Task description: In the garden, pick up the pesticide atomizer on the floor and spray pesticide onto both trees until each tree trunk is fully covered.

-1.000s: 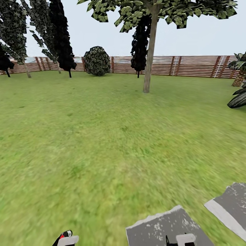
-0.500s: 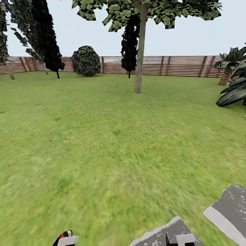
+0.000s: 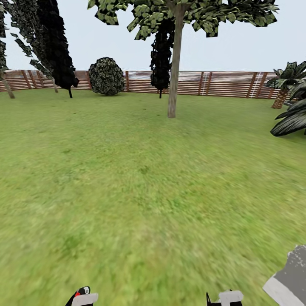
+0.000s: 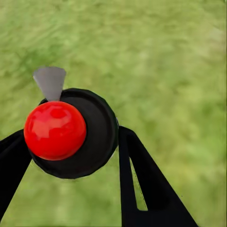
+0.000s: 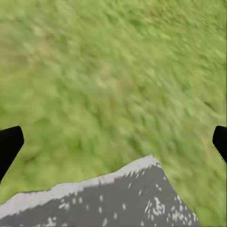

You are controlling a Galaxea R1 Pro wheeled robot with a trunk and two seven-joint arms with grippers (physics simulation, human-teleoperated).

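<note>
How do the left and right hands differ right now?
The left hand is closed around the pesticide atomizer, its red knob between the fingers; the right hand holds nothing and its fingers stand wide apart. Under the left hand lies only grass; under the right, grass and the edge of a grey paved patch. Both have black fingers and point downward.

A fenced garden: a wide lawn (image 3: pixel 140 182) runs to a brown slat fence (image 3: pixel 221 83) at 12 o'clock, where a leafy tree (image 3: pixel 173 63) stands, dark narrow trees (image 3: pixel 53 42) at 11 o'clock and palm-like plants (image 3: pixel 291 106) at 2 o'clock.
</note>
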